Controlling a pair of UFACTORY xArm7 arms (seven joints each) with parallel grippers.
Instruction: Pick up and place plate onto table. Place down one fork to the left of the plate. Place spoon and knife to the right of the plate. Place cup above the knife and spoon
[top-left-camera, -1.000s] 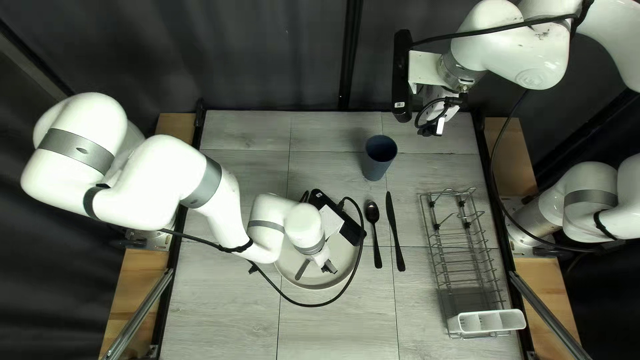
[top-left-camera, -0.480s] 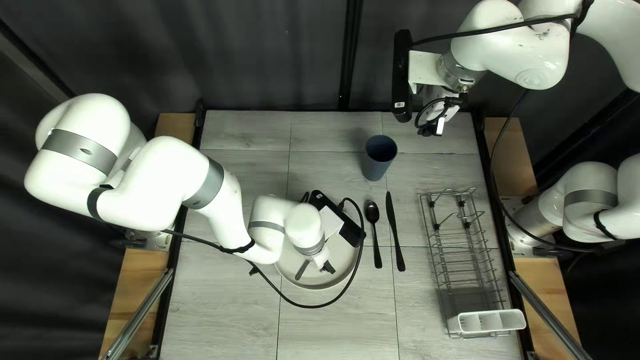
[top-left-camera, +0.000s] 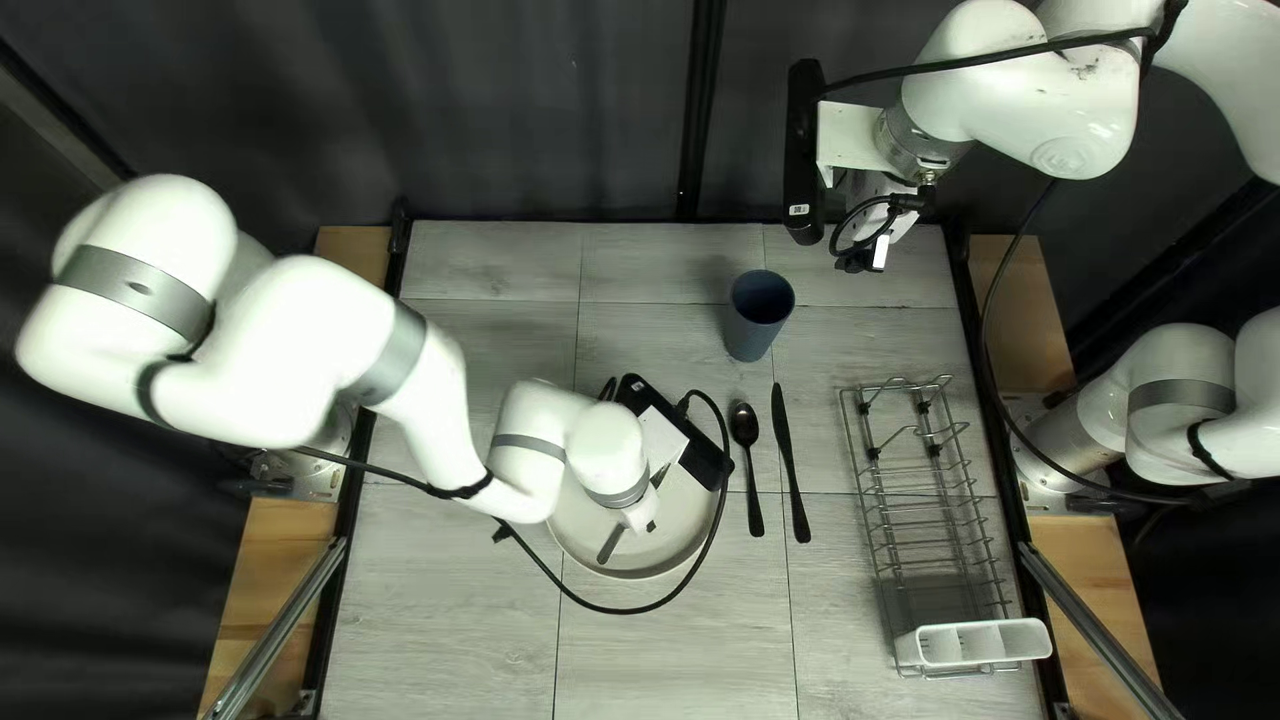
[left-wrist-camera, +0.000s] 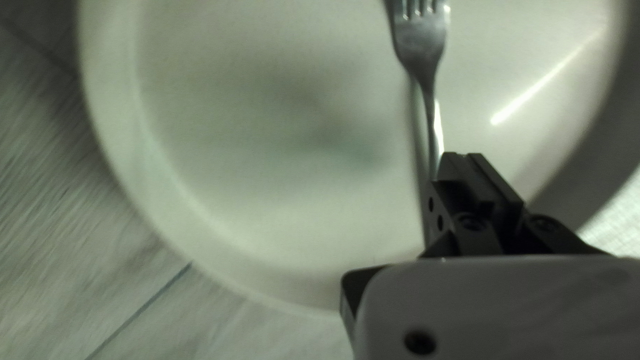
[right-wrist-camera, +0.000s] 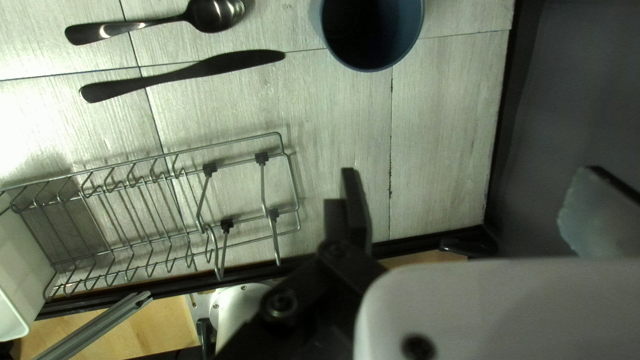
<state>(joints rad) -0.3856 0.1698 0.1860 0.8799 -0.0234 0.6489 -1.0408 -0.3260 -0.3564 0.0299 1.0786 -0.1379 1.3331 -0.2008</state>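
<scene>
Top left view: plate (top-left-camera: 638,574) lies on the tabletop (top-left-camera: 454,600), with the fork (top-left-camera: 611,543) resting across it under the left arm (top-left-camera: 314,354). Spoon (top-left-camera: 744,424) and knife (top-left-camera: 790,460) lie to its right; cup (top-left-camera: 751,336) stands upright beyond their upper ends, matching the requested layout. Remaining work, as judged: fork to the plate's left. Right end effector (top-left-camera: 860,260) hangs beside the far edge, probably parked clear of the work.

Left wrist view: left end effector (left-wrist-camera: 465,156) has its fingers pressed together. The fork's handle disappears behind one finger, outside their visible seam; cannot tell whether any of it is pinched. Tines point ahead, so a handle grip would leave them free for setting down. Risk: a poor grip could drag fork or plate.

Right wrist view: the right fingers look closed together, pinching nothing; wire rack (right-wrist-camera: 228,141) lies beside them.
</scene>
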